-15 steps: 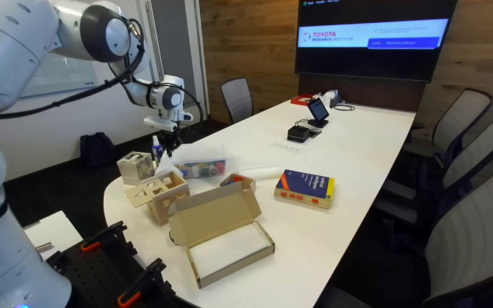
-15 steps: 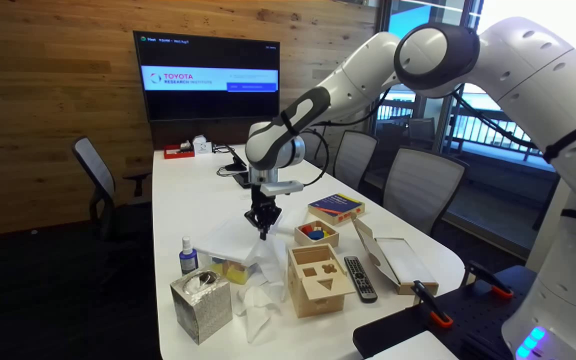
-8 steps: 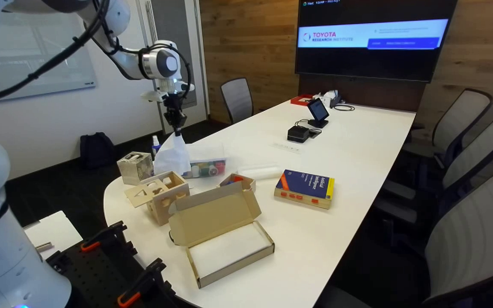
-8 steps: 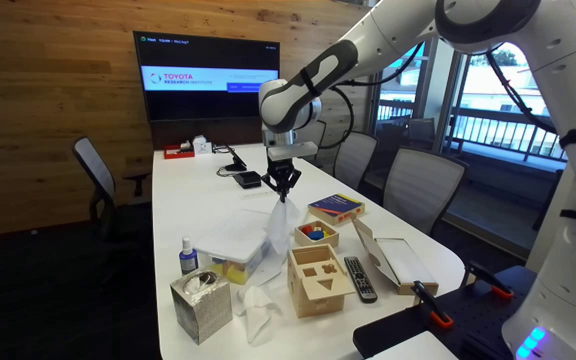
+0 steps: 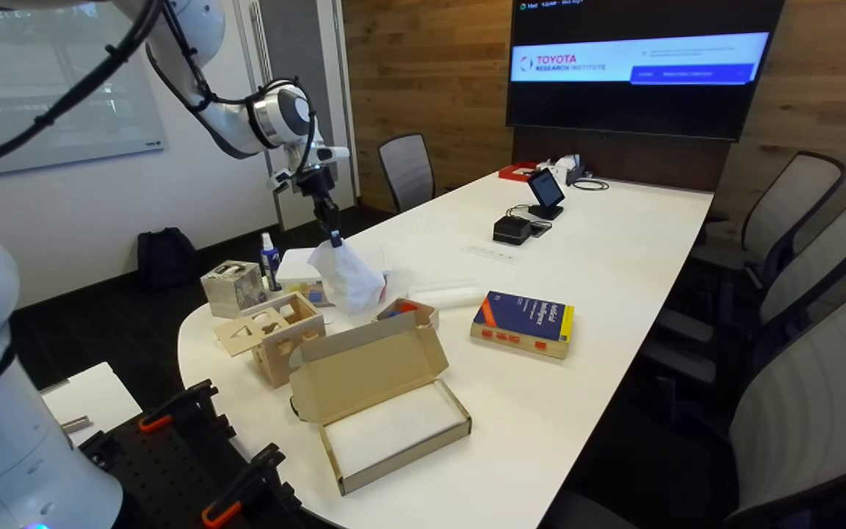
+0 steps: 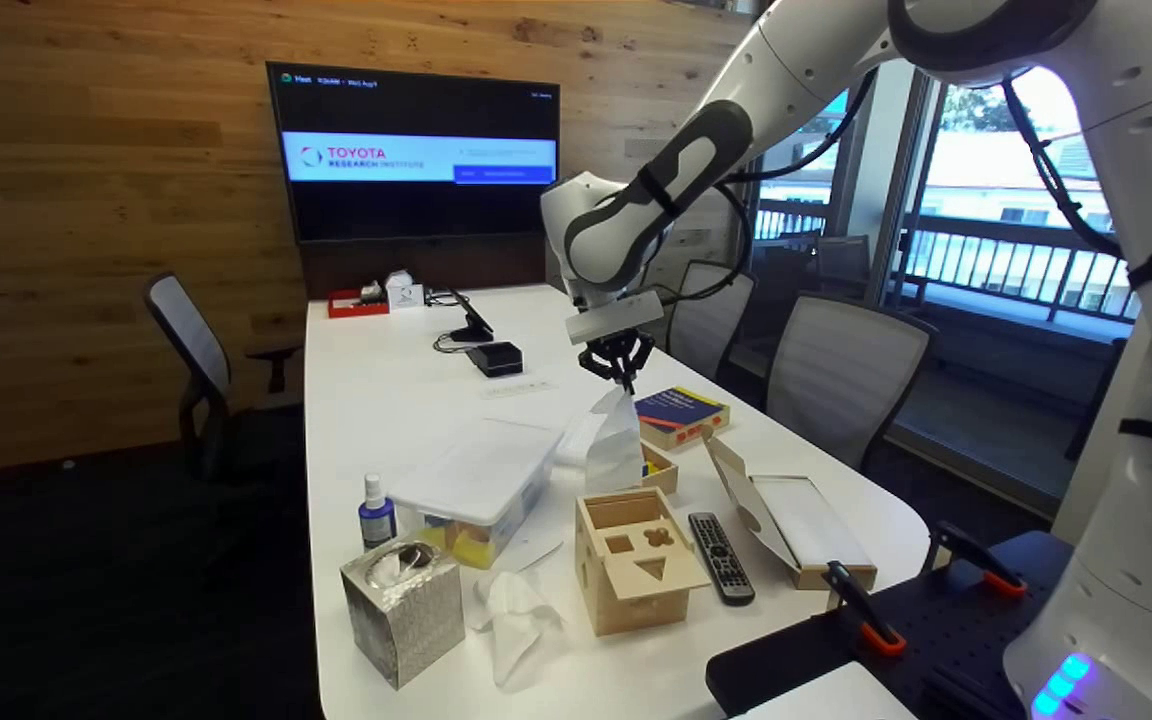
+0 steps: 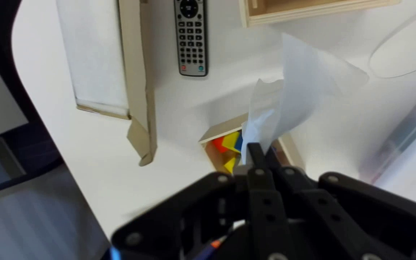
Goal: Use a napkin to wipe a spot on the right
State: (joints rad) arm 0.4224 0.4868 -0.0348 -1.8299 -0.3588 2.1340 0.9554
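The black pincer (image 6: 626, 384) has its 2 fingers (image 7: 256, 153) pressed together, holding the top of a thin white napkin (image 6: 616, 445). The napkin hangs down from it. In the wrist view it hides part of a little wooden tray (image 7: 226, 127) with red, yellow and blue blocks (image 7: 231, 141) inside. I can't tell if it touches the tray. A thick blue book (image 5: 522, 316) lies flat near the tray. On the tray's other side sits a clear plastic tub (image 6: 518, 525) with a white lid (image 6: 471, 475). A wooden shape box (image 6: 636, 618) stands close by, its top lid showing 3 holes: a square, a clover and a triangle. A gray remote (image 6: 721, 558) lies between that and a cardboard box (image 5: 408, 457) with its flap up. A crumpled tissue (image 6: 516, 620) lies between the shape box and a shiny silver tissue box (image 6: 401, 620). A blue spray bottle (image 6: 377, 522) stands just beside that. The book, tray, tub, boxes, remote and bottle are on 1 long white bench (image 5: 533, 411). Past its far end, a big TV (image 5: 636, 106) says TOYOTA.
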